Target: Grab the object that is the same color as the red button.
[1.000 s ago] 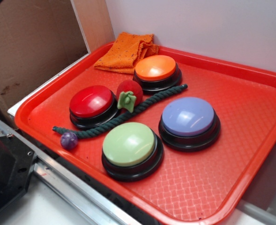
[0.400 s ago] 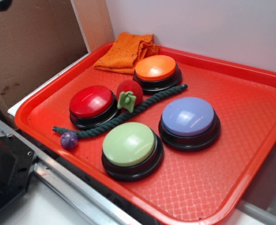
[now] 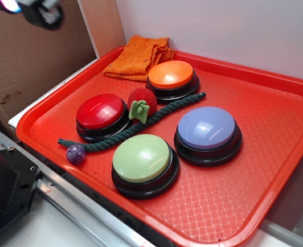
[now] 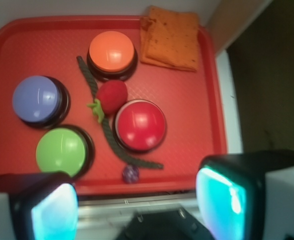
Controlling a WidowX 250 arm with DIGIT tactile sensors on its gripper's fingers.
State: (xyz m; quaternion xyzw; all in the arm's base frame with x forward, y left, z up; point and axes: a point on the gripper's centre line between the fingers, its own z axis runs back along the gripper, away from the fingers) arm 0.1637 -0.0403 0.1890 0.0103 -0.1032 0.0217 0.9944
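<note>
Gripper (image 4: 137, 205): fingers (image 4: 47, 212) wide apart at the bottom of wrist view, nothing btwn them; high above tray's near edge, well clear of everything. Exterior view shows only a blurred bit of it (image 3: 38, 11) at top left.
Toy (image 3: 142, 102): red plush w/ green leaf, on tray, btwn red button (image 3: 100, 111) and orange button (image 3: 170, 74); just beside both, lying against the rope.
Rope (image 3: 136, 127): dark green, runs diagonally across tray center, past the toy.
Green button (image 3: 141, 158): near side.
Blue button (image 3: 206, 128): right of rope.
Ball (image 3: 75, 153): purple, small, at rope's near-left end.
Cloth (image 3: 138, 55): orange, folded, far-left corner.
Tray (image 3: 274, 108): red, holds all.
</note>
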